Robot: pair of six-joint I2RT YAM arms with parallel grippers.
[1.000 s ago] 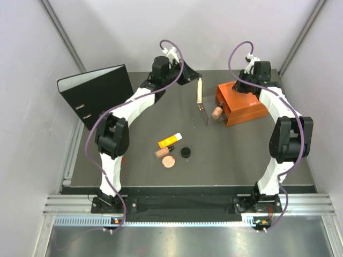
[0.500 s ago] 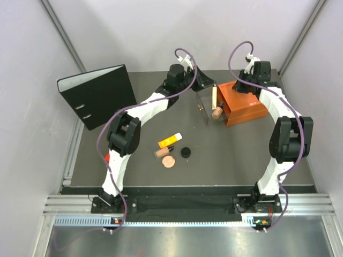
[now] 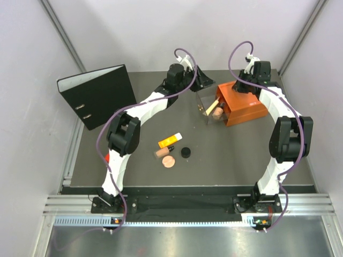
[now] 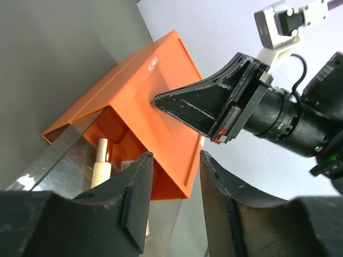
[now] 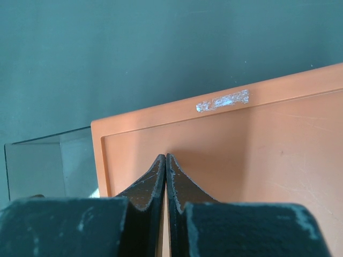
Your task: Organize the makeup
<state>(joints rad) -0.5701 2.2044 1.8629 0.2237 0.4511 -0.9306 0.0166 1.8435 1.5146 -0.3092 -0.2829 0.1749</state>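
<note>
Left fingers [image 4: 134, 198] stand apart with a plain gap and nothing between them, hovering at the far middle of the bench [image 3: 241, 155], just left of the orange box [image 3: 247, 107]. Well to their left a black ring binder [image 3: 99, 93] stands upright near the bench's left edge. A small red object [image 3: 110, 157] shows on the near side of the binder, mostly hidden by the left arm.

Well apart from these fingers, toward the near edge, four pieces of makeup lie close together. They are an orange-yellow tube [image 3: 169, 141] with a white end, a small tan piece [image 3: 160, 153] too small to make out, a round pink-tan compact [image 3: 169, 161] and a small black round jar [image 3: 185, 152] at the right of the group.

Just under the left fingers and free of them, the cream stick [image 4: 101, 167] leans tilted in the box's open front, behind a clear panel [image 4: 45, 166] that stands at that opening. A rounded tan piece [image 3: 218, 112] lies beside the stick's near end, in the same opening.

To the right, the right fingers [image 5: 153, 179] are pressed tight together with nothing held. Their tips rest on the flat orange top of the box near its left edge, close to a patch of scraped silver tape [image 5: 222, 100].
</note>
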